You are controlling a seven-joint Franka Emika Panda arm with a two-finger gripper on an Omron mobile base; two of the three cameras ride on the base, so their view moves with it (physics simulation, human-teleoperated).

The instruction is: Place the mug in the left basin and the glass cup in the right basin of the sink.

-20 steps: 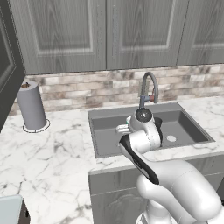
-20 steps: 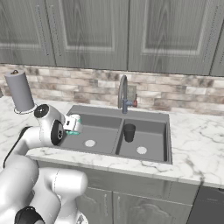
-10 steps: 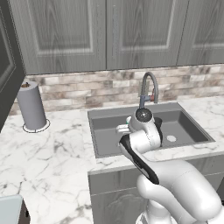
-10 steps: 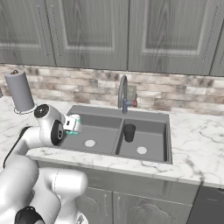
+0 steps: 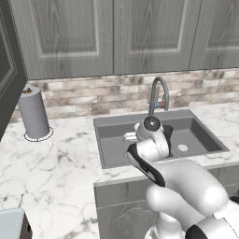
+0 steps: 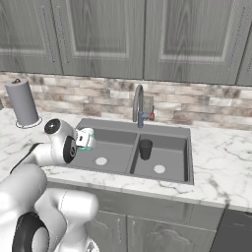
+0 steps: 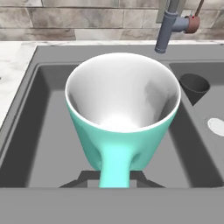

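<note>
The mug (image 7: 122, 118) is teal with a white inside, and its handle points toward the hand. My gripper (image 7: 114, 177) is shut on that handle. From the right base view the mug (image 6: 86, 139) hangs at the end of my gripper (image 6: 80, 141) over the left basin of the sink (image 6: 133, 126), near its left wall. The glass cup (image 6: 145, 148), a dark tumbler, stands upright in the right basin, close to the dividing ridge. It also shows as a dark glass cup (image 7: 194, 86) to the right of the mug. My arm hides the mug in the left base view.
A curved grey faucet (image 6: 139, 106) rises behind the sink's middle ridge. Each basin has a pale round drain (image 6: 101, 161). A paper towel roll (image 5: 33, 113) stands on the marble counter to the left. Grey cabinets hang above the brick backsplash.
</note>
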